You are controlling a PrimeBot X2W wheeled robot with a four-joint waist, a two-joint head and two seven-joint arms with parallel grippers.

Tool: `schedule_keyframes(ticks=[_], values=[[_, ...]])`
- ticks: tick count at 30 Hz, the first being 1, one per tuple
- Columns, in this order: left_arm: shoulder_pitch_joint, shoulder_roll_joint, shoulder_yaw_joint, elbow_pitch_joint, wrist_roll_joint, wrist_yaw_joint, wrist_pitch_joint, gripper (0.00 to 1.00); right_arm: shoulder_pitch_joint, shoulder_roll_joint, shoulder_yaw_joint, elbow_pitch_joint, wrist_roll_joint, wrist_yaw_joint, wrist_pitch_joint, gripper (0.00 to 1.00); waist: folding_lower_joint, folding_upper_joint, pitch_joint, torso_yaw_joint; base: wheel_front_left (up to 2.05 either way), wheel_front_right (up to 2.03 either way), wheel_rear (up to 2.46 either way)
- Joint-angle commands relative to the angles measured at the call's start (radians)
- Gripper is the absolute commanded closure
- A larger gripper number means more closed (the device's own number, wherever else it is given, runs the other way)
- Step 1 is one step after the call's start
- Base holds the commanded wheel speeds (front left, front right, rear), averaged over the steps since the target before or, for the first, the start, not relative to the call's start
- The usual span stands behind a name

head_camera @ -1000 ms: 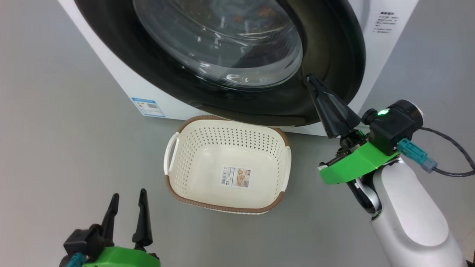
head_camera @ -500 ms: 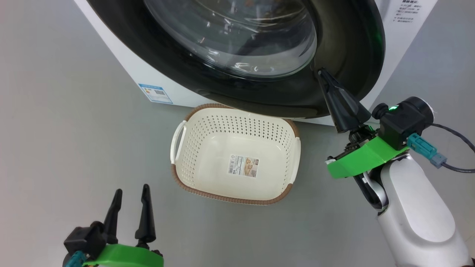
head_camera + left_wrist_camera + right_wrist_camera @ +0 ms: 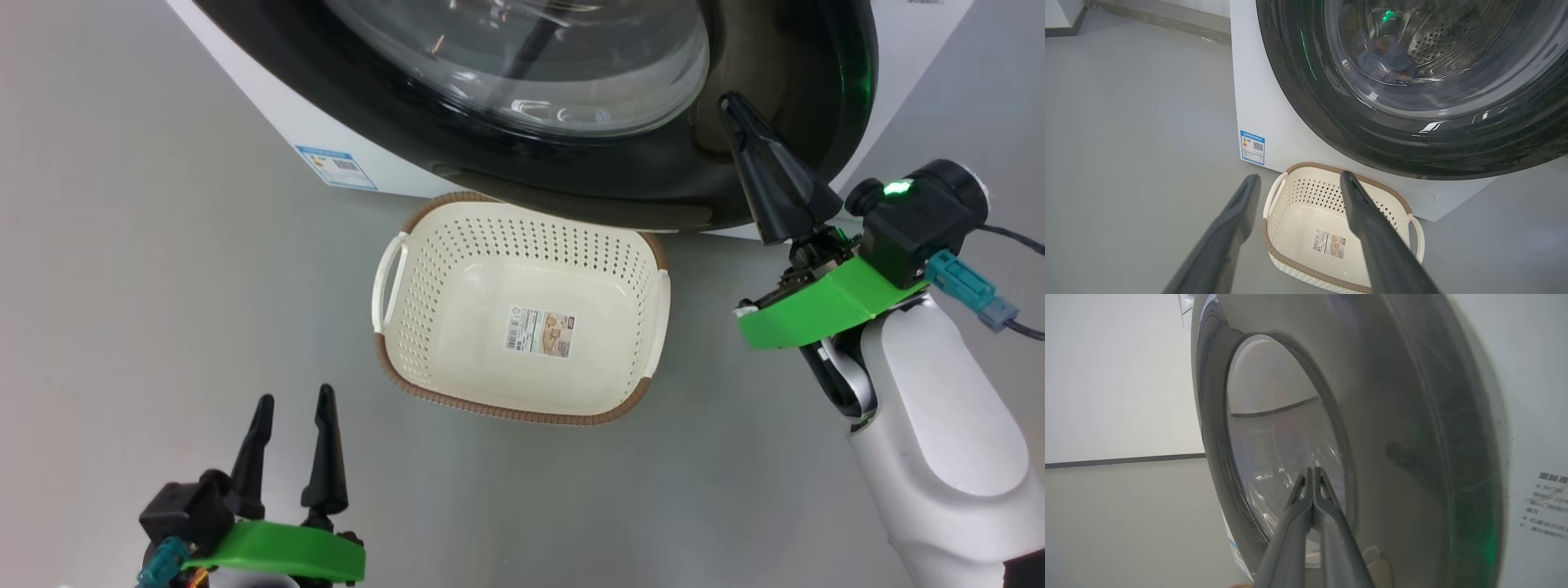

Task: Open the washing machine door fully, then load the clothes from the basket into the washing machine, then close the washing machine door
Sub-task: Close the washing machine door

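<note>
A smooth grey floor [image 3: 122, 245] spreads to the left, right and near side of the scene, seamless and matt with only a mild sheen. At the far left, in the left wrist view, it ends at a low, darker, rough-looking kerb [image 3: 1151, 18], and a white wall [image 3: 1208, 5] rises just behind that. In the right wrist view a pale plain surface [image 3: 1118, 375] meets the grey along a thin dark strip [image 3: 1122, 460]. The light is soft and even, and shadows on the floor are faint with blurred edges.
</note>
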Motion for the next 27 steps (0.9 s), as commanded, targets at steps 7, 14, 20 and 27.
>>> schedule_keyframes(ticks=[7, 14, 20, 27], values=[[-0.045, 0.017, 0.024, -0.027, -0.005, 0.002, -0.009, 0.00, -0.047, -0.002, 0.011, -0.036, -0.006, 0.001, -0.005, 1.00, 0.0000, 0.0000, 0.054, -0.010, 0.00, 0.00, 0.00], [-0.066, 0.017, -0.002, -0.033, -0.009, -0.003, -0.009, 0.00, -0.096, -0.016, 0.004, -0.051, -0.012, 0.001, -0.005, 1.00, 0.0000, 0.0000, 0.109, -0.019, 0.00, 0.00, 0.00], [-0.078, 0.017, -0.006, -0.046, -0.014, -0.003, -0.009, 0.00, -0.139, -0.028, -0.014, -0.062, -0.017, 0.001, -0.005, 1.00, 0.0000, 0.0000, 0.145, -0.025, 0.00, 0.00, 0.00], [-0.094, 0.017, -0.021, -0.060, -0.017, -0.006, -0.009, 0.00, -0.197, -0.037, -0.037, -0.075, -0.024, 0.001, -0.005, 1.00, 0.0000, 0.0000, 0.200, -0.025, 0.00, 0.00, 0.00]])
